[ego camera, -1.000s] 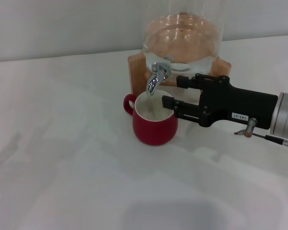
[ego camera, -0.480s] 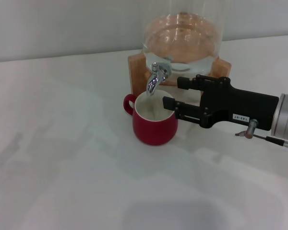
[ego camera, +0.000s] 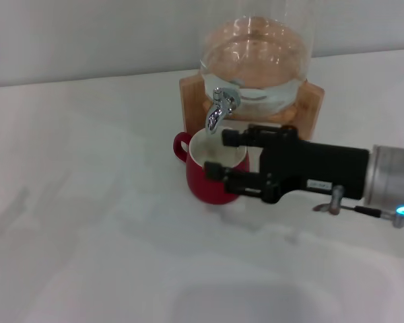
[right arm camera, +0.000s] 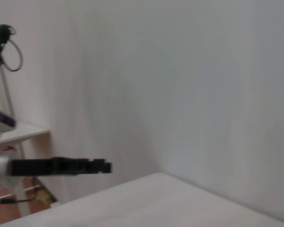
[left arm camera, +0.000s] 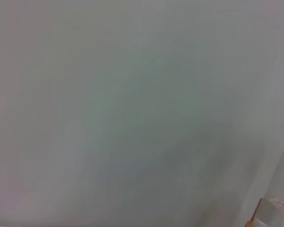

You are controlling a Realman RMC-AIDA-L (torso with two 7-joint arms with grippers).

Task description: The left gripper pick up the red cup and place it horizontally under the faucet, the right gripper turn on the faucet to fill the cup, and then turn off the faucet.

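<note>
The red cup (ego camera: pixel 200 180) stands upright on the white table, its open mouth right below the spout of the chrome faucet (ego camera: pixel 219 108). My right gripper (ego camera: pixel 223 155) reaches in from the right, open. One finger lies over the cup's far rim just under the spout, and the other crosses the cup's near side, hiding its right half. It is not touching the faucet's lever. The left gripper (right arm camera: pixel 80 166) shows only in the right wrist view, far off to the side and away from the cup.
The faucet is fitted to a clear glass jar (ego camera: pixel 256 54) holding water, set on a wooden stand (ego camera: pixel 190 101) at the back of the table (ego camera: pixel 87 202). A pale wall runs behind it. The left wrist view shows mostly blank white surface, with a bit of the jar and stand in the lower right corner.
My right gripper has moved left and down toward the front, from beside the faucet to across the cup. Its fingers stayed open. The cup and faucet have not moved.
</note>
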